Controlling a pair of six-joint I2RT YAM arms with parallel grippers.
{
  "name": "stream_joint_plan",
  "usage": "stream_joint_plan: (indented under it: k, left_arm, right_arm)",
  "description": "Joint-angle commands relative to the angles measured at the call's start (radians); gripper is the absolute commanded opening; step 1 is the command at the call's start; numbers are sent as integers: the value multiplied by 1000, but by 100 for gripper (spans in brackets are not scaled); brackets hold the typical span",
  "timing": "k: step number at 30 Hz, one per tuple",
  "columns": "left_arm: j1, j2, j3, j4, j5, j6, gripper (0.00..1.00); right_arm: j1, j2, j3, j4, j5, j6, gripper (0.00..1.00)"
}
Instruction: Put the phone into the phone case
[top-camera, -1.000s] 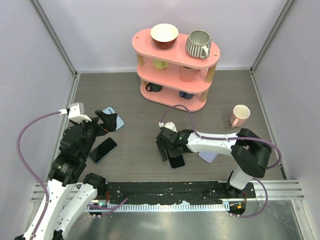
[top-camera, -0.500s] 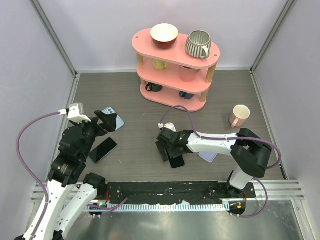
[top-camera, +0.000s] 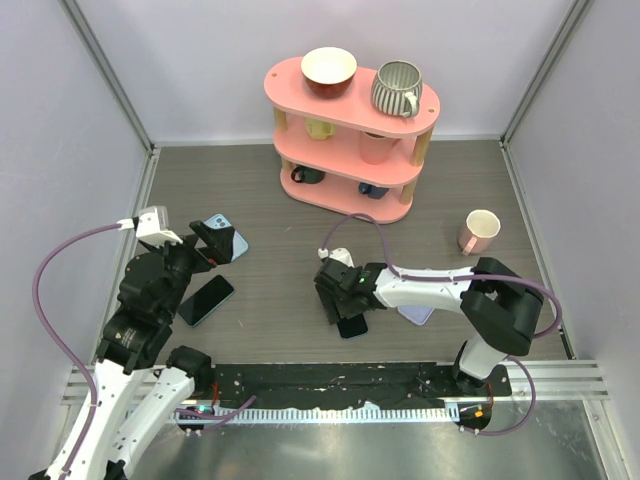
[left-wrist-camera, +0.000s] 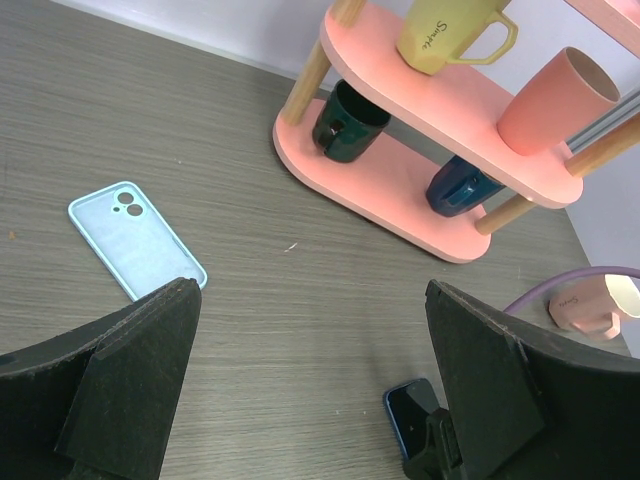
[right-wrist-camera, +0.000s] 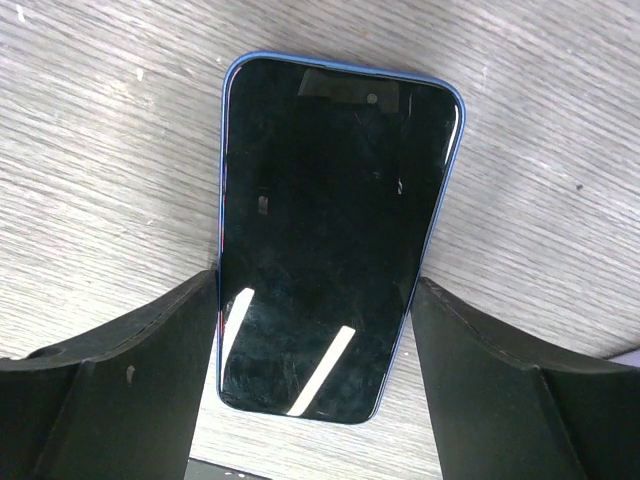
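The phone, blue-edged with a dark screen, lies flat on the table just right of centre; its end also shows low in the left wrist view. My right gripper straddles it, one finger against each long side. The light blue phone case lies at the left, camera cut-outs up. My left gripper hovers open beside the case with nothing between its fingers.
A second, black phone lies near the left arm. A lavender case sits partly under the right arm. A pink three-tier shelf with cups stands at the back, and a pink mug at the right.
The right gripper's fingers have come inward against the phone's sides. The left arm and the case have not moved.
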Motion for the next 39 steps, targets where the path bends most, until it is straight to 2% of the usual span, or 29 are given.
stream_joint_plan:
  k: [1, 5, 8, 11, 14, 18, 20, 26, 35, 39]
  left_arm:
    - [-4, 0, 13, 15, -16, 7, 100]
    - [-4, -4, 13, 14, -19, 10, 100]
    - [-6, -7, 12, 14, -19, 10, 100]
    - [-7, -6, 12, 12, -24, 10, 100]
    - [-9, -7, 15, 8, -28, 9, 100]
    - [-10, -15, 13, 7, -33, 9, 100]
    - [-10, -10, 15, 7, -33, 9, 100]
    - [-12, -7, 13, 11, -19, 7, 100]
    - [-13, -13, 13, 7, -25, 9, 100]
    - [-12, -16, 12, 11, -22, 9, 100]
  right_arm:
    - [2, -51, 61, -97, 115, 68, 64]
    - [0, -137, 120, -131, 157, 125, 52]
    - [-15, -192, 165, -215, 242, 186, 48]
    - [-62, -234, 170, -327, 292, 272, 48]
    - [-187, -301, 103, -381, 310, 343, 48]
    - [-309, -401, 0, -358, 353, 395, 47]
    - [-331, -438, -43, -355, 385, 407, 46]
    - [-461, -484, -146, -330, 428, 412, 45]
    - [-487, -438, -188, -272, 488, 435, 44]
    - [-491, -392, -212, -217, 465, 433, 43]
